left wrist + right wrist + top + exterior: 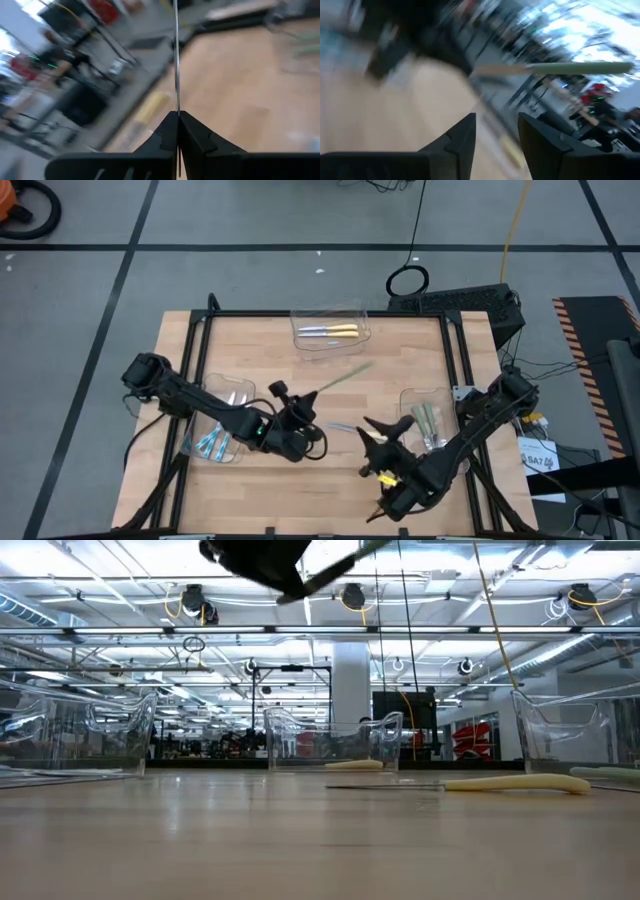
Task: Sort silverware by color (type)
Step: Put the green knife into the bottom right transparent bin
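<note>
Sorting well under way, with one green-handled utensil aloft and a piece or two loose on the counter.

From the left: the left bin (222, 425) already holds light blue-handled pieces (212, 443), the far bin (330, 328) holds yellow-handled ones (335, 332), and the right bin (428, 420) holds green-handled ones (428, 423). The left claw (298, 408) is clamped together on a green-handled utensil (345, 376), lifted above the counter (400, 350) near its middle and not yet in a bin. Between the two claws a slim utensil (342, 427) lies on the wood, unsorted. The right claw (385, 442) hovers beside it with its fingers apart, holding nothing. Judging by this, most pieces are placed; the held one and the loose one remain.
</note>
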Controlling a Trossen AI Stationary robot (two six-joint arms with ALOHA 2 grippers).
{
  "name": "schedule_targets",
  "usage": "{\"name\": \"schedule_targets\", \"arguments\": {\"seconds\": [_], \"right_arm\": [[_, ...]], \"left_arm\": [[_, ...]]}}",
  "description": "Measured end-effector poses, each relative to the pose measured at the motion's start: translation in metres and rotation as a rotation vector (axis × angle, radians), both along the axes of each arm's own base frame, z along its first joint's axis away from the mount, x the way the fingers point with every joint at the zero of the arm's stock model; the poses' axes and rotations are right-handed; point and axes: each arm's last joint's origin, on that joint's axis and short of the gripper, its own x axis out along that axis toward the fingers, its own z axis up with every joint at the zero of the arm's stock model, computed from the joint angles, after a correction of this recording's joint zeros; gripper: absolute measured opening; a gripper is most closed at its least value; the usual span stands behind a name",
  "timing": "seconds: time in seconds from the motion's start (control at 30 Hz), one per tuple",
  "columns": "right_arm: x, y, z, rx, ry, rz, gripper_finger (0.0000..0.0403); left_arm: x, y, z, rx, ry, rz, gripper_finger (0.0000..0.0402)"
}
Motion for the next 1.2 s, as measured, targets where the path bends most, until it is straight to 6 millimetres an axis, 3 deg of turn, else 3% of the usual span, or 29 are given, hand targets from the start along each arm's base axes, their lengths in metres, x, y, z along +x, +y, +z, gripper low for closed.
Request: {"name": "schedule_targets", "arguments": {"seconds": [0.13,0.53,0.77,0.9,0.97,1.07,1.2], "right_arm": [[0.002,0.001,0.005,-0.001,-0.252,-0.042,0.0138],[0.034,-0.027,0.007,0.020,-0.292,-0.169,0.0138],[0.049,-0.012,0.036,0.065,0.063,0.032,0.0138],[0.037,-0.009,0.055,0.067,0.088,0.076,0.0138],[0.024,-0.013,0.060,0.100,0.009,0.040,0.0138],[0.010,-0.017,0.054,0.121,-0.118,-0.013,0.0138],[0.011,-0.016,0.032,0.129,-0.252,-0.061,0.0138]], "left_arm": [[0.000,-0.009,0.010,0.147,-0.031,0.053,0.0010],[-0.001,-0.024,0.023,0.328,0.051,0.070,0.0010],[-0.009,-0.036,0.025,0.402,0.096,0.092,0.0010],[-0.012,-0.038,0.027,0.403,0.081,0.108,0.0010],[-0.012,-0.038,0.028,0.413,0.081,0.132,0.0010],[-0.012,-0.037,0.028,0.415,0.073,0.152,0.0010],[-0.011,-0.035,0.028,0.415,0.075,0.158,0.0010]]}}
